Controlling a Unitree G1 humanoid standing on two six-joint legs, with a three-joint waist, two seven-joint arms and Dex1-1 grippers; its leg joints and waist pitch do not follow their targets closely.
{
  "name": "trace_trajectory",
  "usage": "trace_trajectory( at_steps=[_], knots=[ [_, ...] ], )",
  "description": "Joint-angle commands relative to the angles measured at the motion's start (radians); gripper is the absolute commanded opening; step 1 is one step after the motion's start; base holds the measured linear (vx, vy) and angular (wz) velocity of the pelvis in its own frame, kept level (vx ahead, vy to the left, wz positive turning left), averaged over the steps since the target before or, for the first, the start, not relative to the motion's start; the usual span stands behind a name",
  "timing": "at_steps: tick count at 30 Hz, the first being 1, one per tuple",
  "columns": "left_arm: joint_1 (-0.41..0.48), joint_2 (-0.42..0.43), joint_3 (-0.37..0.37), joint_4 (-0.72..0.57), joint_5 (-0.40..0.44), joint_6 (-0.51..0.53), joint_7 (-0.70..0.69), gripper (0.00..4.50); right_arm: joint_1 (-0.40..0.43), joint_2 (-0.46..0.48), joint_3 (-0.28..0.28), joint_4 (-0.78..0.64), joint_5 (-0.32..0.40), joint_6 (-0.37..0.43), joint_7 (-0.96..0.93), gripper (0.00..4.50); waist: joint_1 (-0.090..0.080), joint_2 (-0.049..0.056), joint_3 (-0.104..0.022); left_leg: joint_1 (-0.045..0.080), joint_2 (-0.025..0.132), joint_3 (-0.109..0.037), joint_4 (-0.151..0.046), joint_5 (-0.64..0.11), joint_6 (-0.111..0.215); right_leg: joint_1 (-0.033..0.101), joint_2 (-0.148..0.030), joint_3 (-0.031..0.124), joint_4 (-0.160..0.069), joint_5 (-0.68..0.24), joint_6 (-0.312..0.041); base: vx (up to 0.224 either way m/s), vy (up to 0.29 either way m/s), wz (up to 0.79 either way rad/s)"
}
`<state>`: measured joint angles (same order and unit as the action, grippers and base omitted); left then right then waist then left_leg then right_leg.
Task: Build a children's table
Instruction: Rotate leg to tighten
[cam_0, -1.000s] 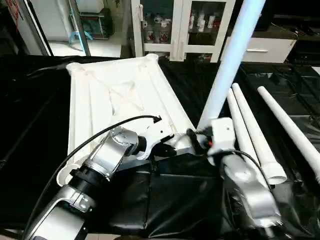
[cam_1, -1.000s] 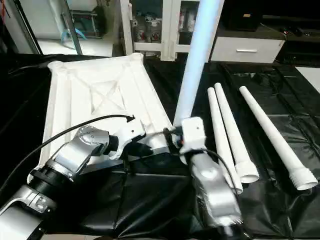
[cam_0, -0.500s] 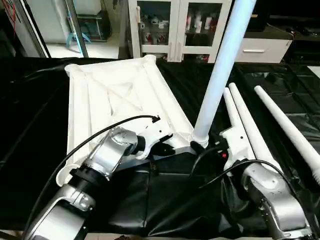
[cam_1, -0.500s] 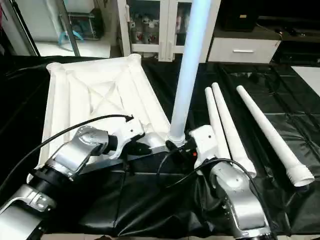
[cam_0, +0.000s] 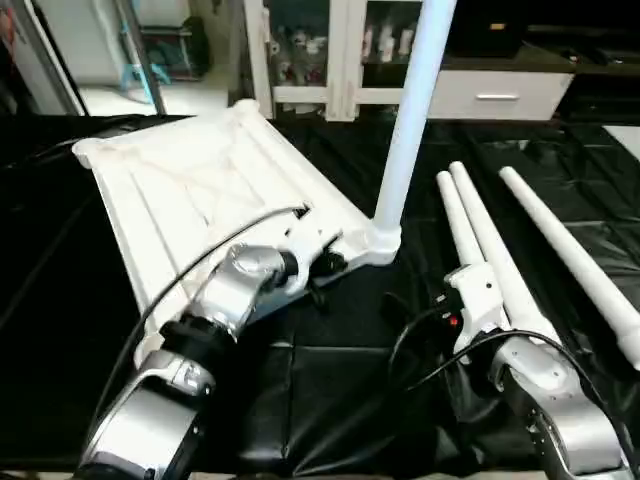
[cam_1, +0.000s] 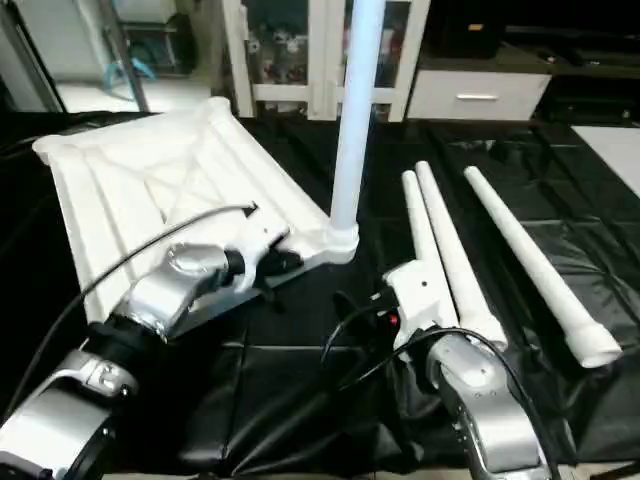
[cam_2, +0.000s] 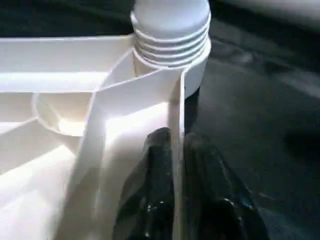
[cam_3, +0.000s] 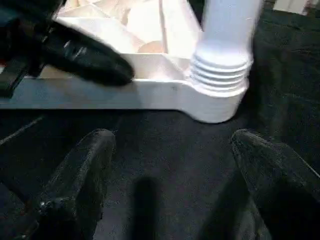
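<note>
Standing upright, one leg occupies tabletop's corner socket.

Open lane: bare black counter between tabletop and loose legs.
Obstacle: upright leg at tabletop's near corner.
Right side: blocked by those legs.

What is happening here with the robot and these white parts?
The robot is assembling a white plastic table top, which lies underside up on a black sheet. One long white tube leg stands upright in the near corner socket, its threads partly showing. The left gripper pinches the top's edge wall near that socket. The right gripper hangs in front of the leg with its jaws wide apart. Three more white legs lie on the sheet to the right.
</note>
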<state>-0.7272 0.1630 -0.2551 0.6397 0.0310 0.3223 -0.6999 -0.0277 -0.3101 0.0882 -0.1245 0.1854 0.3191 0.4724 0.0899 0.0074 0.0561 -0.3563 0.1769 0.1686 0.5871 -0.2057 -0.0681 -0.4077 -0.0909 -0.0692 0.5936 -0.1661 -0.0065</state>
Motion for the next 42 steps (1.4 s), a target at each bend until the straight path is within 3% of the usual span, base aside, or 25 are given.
trace_trajectory(
  at_steps=[1, 6, 11, 13, 19, 24, 25, 28, 31, 35, 39, 40, 41, 42],
  knots=[
    [-0.014, 0.007, 0.013, -0.024, -0.01, 0.008, 0.003, 0.92, 0.012, 0.001, 0.006, -0.03, -0.001, -0.007, 0.012, 4.02, 0.004, -0.01, -0.072, -0.005, 0.042, -0.01, -0.06, -0.076, 0.095, 0.061, -0.055, 0.043, -0.055, -0.089, -0.23, 0.0, 0.0, 0.0],
    [-0.01, 0.012, 0.042, -0.056, -0.03, -0.014, 0.011, 1.33, 0.016, 0.006, 0.02, -0.031, -0.001, -0.008, 0.014, 4.02, 0.007, -0.011, -0.067, -0.002, 0.045, -0.01, -0.065, -0.13, 0.083, 0.059, -0.06, 0.043, -0.064, -0.18, -0.222, 0.0, 0.0, 0.0],
    [0.042, 0.106, 0.018, -0.188, -0.067, 0.011, -0.173, 1.46, 0.024, -0.004, 0.042, -0.034, -0.007, -0.014, 0.036, 4.02, 0.003, -0.011, -0.062, -0.004, 0.045, -0.012, -0.073, -0.173, 0.053, 0.056, -0.06, 0.045, -0.068, -0.25, -0.187, 0.0, 0.0, 0.0],
    [0.067, 0.168, 0.011, -0.251, -0.088, 0.023, -0.258, 1.46, 0.026, -0.011, 0.046, -0.034, -0.008, -0.017, 0.048, 4.02, 0.0, -0.011, -0.063, -0.007, 0.047, -0.013, -0.075, -0.16, 0.049, 0.058, -0.061, 0.046, -0.064, -0.245, -0.181, 0.0, 0.0, 0.0],
    [0.135, 0.273, -0.052, -0.396, -0.152, 0.087, -0.456, 1.46, 0.028, -0.021, 0.06, -0.026, -0.009, -0.024, 0.065, 4.02, 0.002, -0.003, -0.06, 0.007, 0.049, -0.008, -0.076, -0.172, 0.033, 0.047, -0.056, 0.049, -0.058, -0.208, -0.209, 0.0, 0.0, 0.0],
    [0.126, 0.198, -0.097, -0.306, -0.05, 0.067, -0.328, 1.46, 0.021, -0.025, 0.062, -0.017, -0.022, -0.025, 0.066, 4.02, 0.007, -0.005, -0.06, 0.009, 0.045, -0.005, -0.074, -0.202, 0.023, 0.049, -0.056, 0.051, -0.064, -0.225, -0.197, 0.0, 0.0, 0.0],
    [0.116, 0.181, -0.104, -0.277, -0.031, 0.07, -0.294, 1.46, 0.019, -0.025, 0.06, -0.015, -0.022, -0.025, 0.063, 4.02, 0.007, -0.004, -0.061, 0.002, 0.045, -0.008, -0.075, -0.201, 0.021, 0.055, -0.06, 0.052, -0.064, -0.242, -0.186, 0.0, 0.0, 0.0],
    [0.098, 0.151, -0.113, -0.231, -0.002, 0.074, -0.236, 1.46, 0.017, -0.026, 0.055, -0.013, -0.024, -0.027, 0.059, 4.02, 0.002, -0.009, -0.062, -0.001, 0.042, -0.01, -0.075, -0.201, 0.022, 0.056, -0.059, 0.05, -0.071, -0.279, -0.156, 0.0, 0.0, 0.0],
    [0.084, 0.133, -0.111, -0.202, 0.013, 0.079, -0.183, 1.46, 0.016, -0.028, 0.054, -0.012, -0.024, -0.028, 0.06, 4.02, 0.001, -0.01, -0.064, -0.003, 0.044, -0.011, -0.072, -0.179, 0.03, 0.056, -0.058, 0.049, -0.067, -0.251, -0.162, 0.0, 0.0, 0.0],
    [0.033, 0.068, -0.054, -0.091, 0.05, 0.003, 0.012, 1.46, 0.017, -0.033, 0.054, -0.015, -0.025, -0.03, 0.06, 4.02, 0.003, -0.012, -0.065, -0.005, 0.041, -0.009, -0.067, -0.16, 0.049, 0.057, -0.055, 0.047, -0.067, -0.211, -0.177, 0.0, 0.0, 0.0],
    [0.012, 0.042, -0.007, -0.074, 0.036, -0.04, 0.08, 1.46, 0.019, -0.033, 0.058, -0.02, -0.029, -0.03, 0.064, 4.02, 0.002, -0.016, -0.065, -0.01, 0.04, -0.012, -0.069, -0.174, 0.05, 0.061, -0.058, 0.044, -0.072, -0.268, -0.158, 0.0, 0.0, 0.0],
    [0.012, 0.041, 0.013, -0.099, 0.013, -0.062, 0.071, 1.46, 0.02, -0.032, 0.06, -0.024, -0.025, -0.029, 0.071, 4.02, 0.003, -0.018, -0.065, -0.006, 0.041, -0.011, -0.068, -0.174, 0.052, 0.058, -0.06, 0.044, -0.075, -0.278, -0.156, 0.0, 0.0, 0.0],
    [0.017, 0.049, 0.06, -0.172, -0.047, -0.07, 0.028, 1.46, 0.021, -0.028, 0.06, -0.039, -0.003, -0.021, 0.087, 4.02, 0.005, -0.01, -0.065, -0.005, 0.042, -0.012, -0.068, -0.173, 0.053, 0.056, -0.061, 0.045, -0.073, -0.279, -0.161, 0.0, 0.0, 0.0],
    [0.02, 0.054, 0.084, -0.21, -0.077, -0.063, 0.005, 1.46, 0.022, -0.026, 0.059, -0.048, 0.01, -0.016, 0.095, 4.02, 0.007, -0.012, -0.069, -0.005, 0.046, -0.013, -0.067, -0.158, 0.054, 0.057, -0.062, 0.045, -0.067, -0.24, -0.179, 0.0, 0.0, 0.0]
  ],
)
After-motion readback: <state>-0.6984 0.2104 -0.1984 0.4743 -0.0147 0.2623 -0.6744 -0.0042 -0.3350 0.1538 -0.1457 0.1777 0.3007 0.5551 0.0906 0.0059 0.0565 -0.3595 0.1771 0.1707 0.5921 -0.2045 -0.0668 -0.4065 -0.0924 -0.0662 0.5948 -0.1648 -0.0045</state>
